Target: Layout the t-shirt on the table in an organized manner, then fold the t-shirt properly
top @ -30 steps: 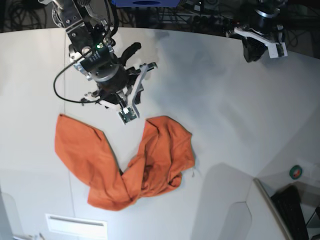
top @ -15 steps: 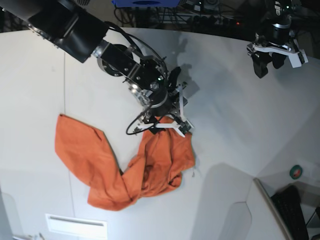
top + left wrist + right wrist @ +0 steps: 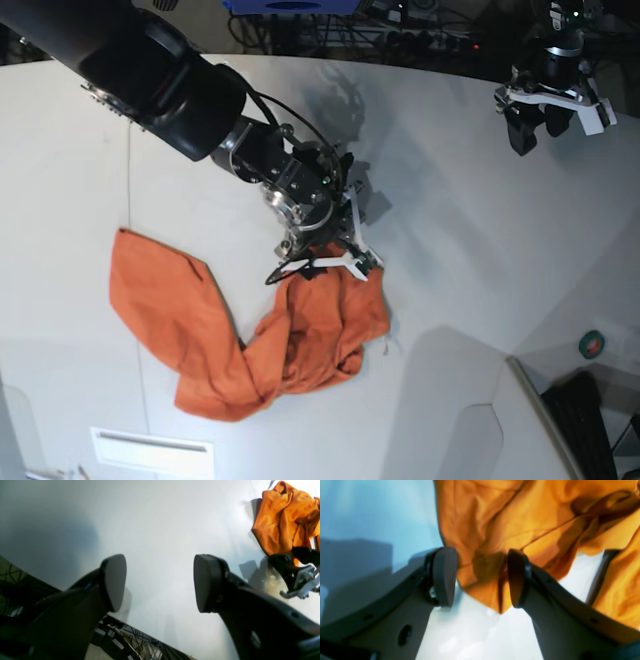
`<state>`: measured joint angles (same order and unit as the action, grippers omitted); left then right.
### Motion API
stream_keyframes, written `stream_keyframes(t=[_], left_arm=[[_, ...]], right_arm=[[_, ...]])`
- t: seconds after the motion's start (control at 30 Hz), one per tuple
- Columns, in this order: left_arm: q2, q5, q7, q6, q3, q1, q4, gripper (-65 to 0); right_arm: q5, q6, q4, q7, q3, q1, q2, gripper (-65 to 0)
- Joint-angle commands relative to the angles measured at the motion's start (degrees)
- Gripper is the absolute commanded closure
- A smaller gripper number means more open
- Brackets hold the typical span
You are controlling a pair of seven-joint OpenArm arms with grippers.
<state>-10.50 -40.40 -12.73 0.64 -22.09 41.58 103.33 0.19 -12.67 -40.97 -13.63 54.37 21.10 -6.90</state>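
T-shirt (image 3: 255, 330): bright orange soft cloth, crumpled into a rough V on the white desk (image 3: 450, 200). One flat lobe lies toward the base view's left; a bunched, deeply creased lobe sits at centre. Folds and a thin seam line show close up in the right wrist view.

Right end effector (image 3: 325, 262): down at the upper edge of the bunched lobe. Its flat grey pads stand apart, a pointed corner of cloth between them; whether either pad touches the cloth is unclear.

Left end effector (image 3: 546, 115): hangs near the desk's far curved edge, well apart from the shirt. Rounded dark pads wide apart, nothing between.

Desk surface smooth, matte, with a thin dark seam line. Broad bare room on all sides of the shirt.
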Motion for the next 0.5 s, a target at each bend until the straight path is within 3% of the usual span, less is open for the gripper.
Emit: stream_keyframes(t=[0.0,0.07,0.17,0.27,0.47], left_arm=[[-0.5,0.0,1.3,-0.3,-0.5,0.4,0.7,-40.5],[-0.5,0.0,1.3,-0.3,-0.7,0.2,0.7,-40.5],[-0.3,0.0,1.2,-0.3,-3.5,-1.1,0.4,-40.5],[-0.4,0.0,1.2,-0.3,-7.1,-1.8,-1.0,-40.5],[-0.6,0.0,1.2,-0.3,-12.5,-3.2,-4.8,-40.5]], right_arm=[[-0.1,-0.1,0.0,0.0,-0.2,1.0,-0.4,-30.6],[-0.1,-0.1,0.0,0.0,-0.1,0.5,-0.4,-24.2],[-0.1,-0.1,-2.1,-0.1,0.1,-1.3,-0.4,0.0],[-0.3,-0.2,-8.9,-0.7,0.2,-4.7,-0.4,0.0],[-0.5,-0.1,-28.5,-11.3,3.5,-9.5,0.3,0.0]])
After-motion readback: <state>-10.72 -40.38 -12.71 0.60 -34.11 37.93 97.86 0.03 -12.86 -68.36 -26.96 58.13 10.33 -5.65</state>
